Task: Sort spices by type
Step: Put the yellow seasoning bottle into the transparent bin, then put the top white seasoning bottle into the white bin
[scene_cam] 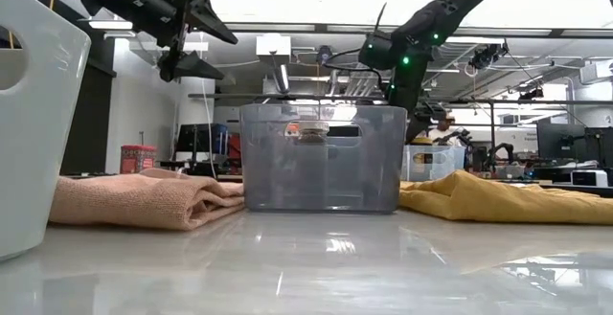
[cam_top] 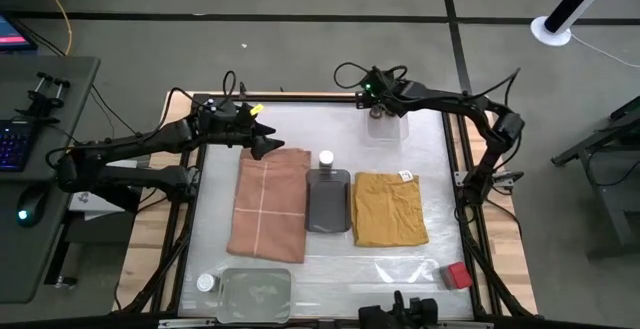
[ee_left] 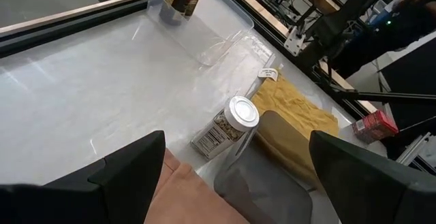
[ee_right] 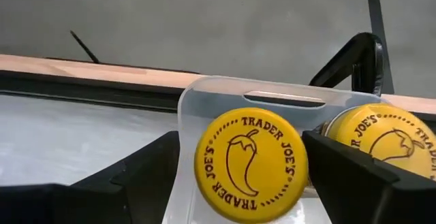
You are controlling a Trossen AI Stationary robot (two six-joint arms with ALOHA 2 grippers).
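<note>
My right gripper (ee_right: pixel 242 176) is open at the table's far edge, pointing down into a clear tray (cam_top: pixel 386 127). Its fingers stand on either side of a yellow-capped jar (ee_right: pixel 251 164), with the second yellow-capped jar (ee_right: pixel 388 146) beside it. My left gripper (cam_top: pixel 264 141) hangs open above the far end of the pink cloth (cam_top: pixel 268 204). A white-capped jar (ee_left: pixel 228 125) stands upright by the far end of the dark grey tray (cam_top: pixel 328 204). The other white-capped jar (cam_top: pixel 206 283) stands near the front edge. One red tin (cam_top: pixel 458 275) sits front right, and another (scene_cam: pixel 139 157) shows far left. My right gripper comes from above around the yellow-capped jar, which stands upright in the clear tray. A strip of tray wall shows between one finger (ee_right: pixel 136 176) and the cap. The other finger (ee_right: pixel 354 176) is at the cap's edge (ee_right: pixel 303 163); whether it touches, I cannot tell.
A yellow cloth (cam_top: pixel 390 209) lies right of the dark grey tray. A second clear tray (cam_top: pixel 255 294) sits at the front edge, left of centre. Bare tabletop lies between the far clear tray and the cloths.
</note>
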